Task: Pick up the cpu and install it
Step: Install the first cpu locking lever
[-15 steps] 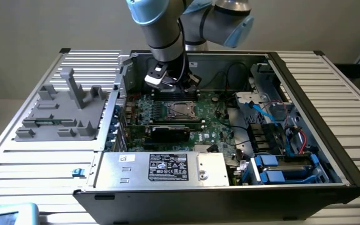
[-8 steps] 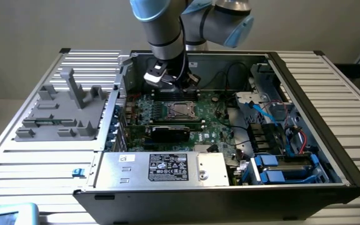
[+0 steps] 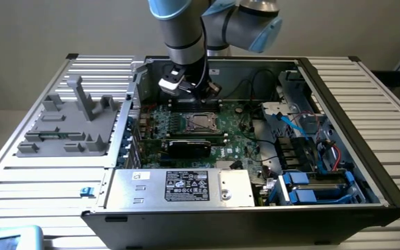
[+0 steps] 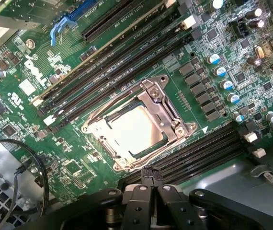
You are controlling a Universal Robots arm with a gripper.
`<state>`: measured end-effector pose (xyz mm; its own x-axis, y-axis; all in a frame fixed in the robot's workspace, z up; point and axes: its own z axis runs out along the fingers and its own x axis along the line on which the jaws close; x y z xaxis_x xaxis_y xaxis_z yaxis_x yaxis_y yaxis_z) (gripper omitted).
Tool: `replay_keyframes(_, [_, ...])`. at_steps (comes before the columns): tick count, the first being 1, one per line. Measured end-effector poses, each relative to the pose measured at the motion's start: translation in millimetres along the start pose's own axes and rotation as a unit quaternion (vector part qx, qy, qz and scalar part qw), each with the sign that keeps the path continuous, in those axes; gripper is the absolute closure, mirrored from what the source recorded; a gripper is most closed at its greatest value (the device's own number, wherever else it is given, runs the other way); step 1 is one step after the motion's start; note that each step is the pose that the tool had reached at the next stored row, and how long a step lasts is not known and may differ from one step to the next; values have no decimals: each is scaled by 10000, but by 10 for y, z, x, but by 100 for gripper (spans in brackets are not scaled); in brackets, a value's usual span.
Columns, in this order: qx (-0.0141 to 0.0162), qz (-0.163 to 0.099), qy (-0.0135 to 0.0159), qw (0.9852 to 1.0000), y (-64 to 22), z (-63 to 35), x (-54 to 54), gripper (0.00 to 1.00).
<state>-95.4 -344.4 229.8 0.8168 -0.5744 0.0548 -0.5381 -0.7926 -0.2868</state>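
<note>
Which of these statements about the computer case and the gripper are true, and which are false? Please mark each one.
1. The cpu sits in the motherboard socket. True.
2. The gripper holds the cpu. False: its fingers are shut on nothing.
3. The gripper hangs over the grey tray. False: it is inside the case, near the socket.
4. The power supply has a white label. True.

Soft, even light is seen from above. Glare is thrown off the cpu [image 4: 135, 129] in the wrist view. The computer case [image 3: 186, 229] front is left dark.
</note>
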Motion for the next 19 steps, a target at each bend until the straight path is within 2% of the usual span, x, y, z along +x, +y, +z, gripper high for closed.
replay_keyframes(4, [-173, 15, -81, 9998, 4, -5, 7, 89])
replay_keyframes(7, [-339, 25, -149, 9993, 3, -6, 14, 89])
replay_keyframes(8, [-377, 26, -164, 9992, -1, -10, 17, 89])
replay_keyframes(15, [-559, 5, -241, 9981, -46, -84, 53, 89])
replay_keyframes(19, [-610, -16, -267, 9978, -93, -161, 90, 89])
